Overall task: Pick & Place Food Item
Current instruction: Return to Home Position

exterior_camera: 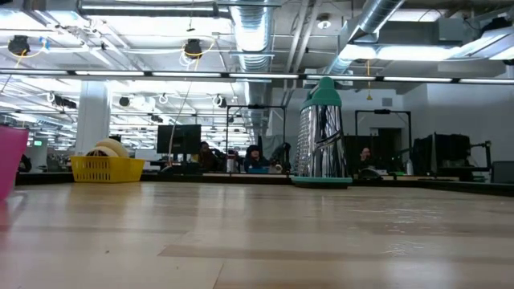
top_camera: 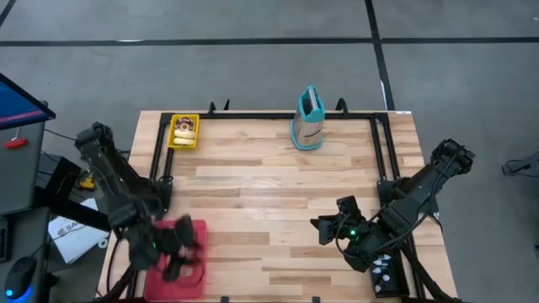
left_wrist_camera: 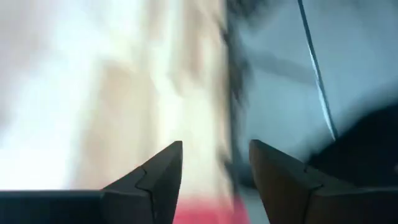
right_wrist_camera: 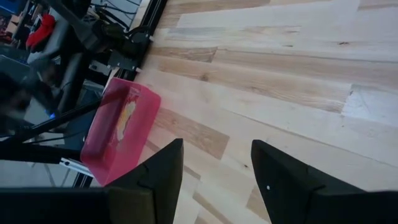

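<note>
1. Find the red bin (top_camera: 199,240) at seven o'clock on the table (top_camera: 278,194), near the front-left corner. Through its translucent wall in the right wrist view, note a pale yellow shape, too vague to call a popcorn bag with certainty. Probably set there to lie within the left arm's easy reach.
2. Place the left gripper (top_camera: 177,255) directly over that bin, fingers (left_wrist_camera: 163,168) parted and grasping nothing. Read this as an emptied pincer above its drop spot, with the retreat home not yet done.
3. Place the right gripper (top_camera: 333,224) at four o'clock, high over bare wood, released and empty, well apart from the bin. Judged parked there to keep clear of the left arm's corner.
4. Farther out, find the yellow basket (top_camera: 184,132) at eleven o'clock, holding a few small items, and the teal grater (top_camera: 309,118) upright near twelve, by the back rail. Both lie well apart from either gripper, so likely no obstacle on the way home.
</note>
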Motion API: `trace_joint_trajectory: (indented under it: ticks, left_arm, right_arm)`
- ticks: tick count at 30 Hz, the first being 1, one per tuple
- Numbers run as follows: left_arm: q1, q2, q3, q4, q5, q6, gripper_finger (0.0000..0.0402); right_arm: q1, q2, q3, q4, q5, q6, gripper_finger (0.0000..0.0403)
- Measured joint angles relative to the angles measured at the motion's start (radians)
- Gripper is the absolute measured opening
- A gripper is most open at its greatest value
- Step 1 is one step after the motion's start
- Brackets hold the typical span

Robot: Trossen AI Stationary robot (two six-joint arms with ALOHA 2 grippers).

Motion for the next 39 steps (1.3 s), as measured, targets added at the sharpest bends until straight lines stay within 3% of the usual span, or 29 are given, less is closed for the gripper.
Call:
trace_joint_trajectory:
  ticks: [3, 7, 10, 12, 16, 20, 23, 28, 33, 39]
  left_arm:
    - [0.013, -0.099, -0.028, -0.032, -0.204, 0.058, 0.0172]
    - [0.085, -0.284, -0.163, -0.163, -0.229, 0.057, 0.0147]
    - [0.217, -0.457, -0.303, -0.066, -0.225, 0.152, 0.0129]
    - [0.344, -0.557, -0.397, 0.079, -0.149, 0.28, 0.0117]
    - [0.649, -0.674, -0.556, 0.323, 0.117, 0.45, 0.0097]
    - [0.908, -0.688, -0.637, 0.495, 0.41, 0.556, 0.0086]
    - [1.034, -0.674, -0.646, 0.559, 0.579, 0.631, 0.0081]
    - [1.109, -0.709, -0.647, 0.592, 0.746, 0.707, 0.0075]
    - [1.093, -0.813, -0.727, 0.588, 0.76, 0.732, 0.0061]
    - [1.085, -1.041, -0.847, 0.575, 0.764, 0.686, 0.0042]
  right_arm:
    - [-0.006, 0.0, 0.0, 0.0, 0.0, -0.001, 0.0182]
    - [-0.015, 0.0, 0.0, -0.016, 0.001, -0.003, 0.0182]
    - [-0.028, 0.005, 0.0, -0.023, 0.001, -0.003, 0.0182]
    - [-0.036, 0.006, 0.0, -0.024, -0.001, -0.003, 0.0182]
    - [-0.055, 0.014, -0.001, -0.015, -0.004, 0.0, 0.0182]
    - [-0.08, 0.013, -0.001, -0.007, -0.032, 0.0, 0.0182]
    - [-0.093, 0.013, -0.001, -0.007, -0.055, 0.0, 0.0182]
    - [-0.116, 0.013, -0.001, -0.005, -0.063, 0.009, 0.0182]
    - [-0.16, 0.013, -0.001, -0.005, -0.096, 0.009, 0.0182]
    - [-0.208, 0.013, 0.0, 0.013, -0.133, -0.04, 0.0182]
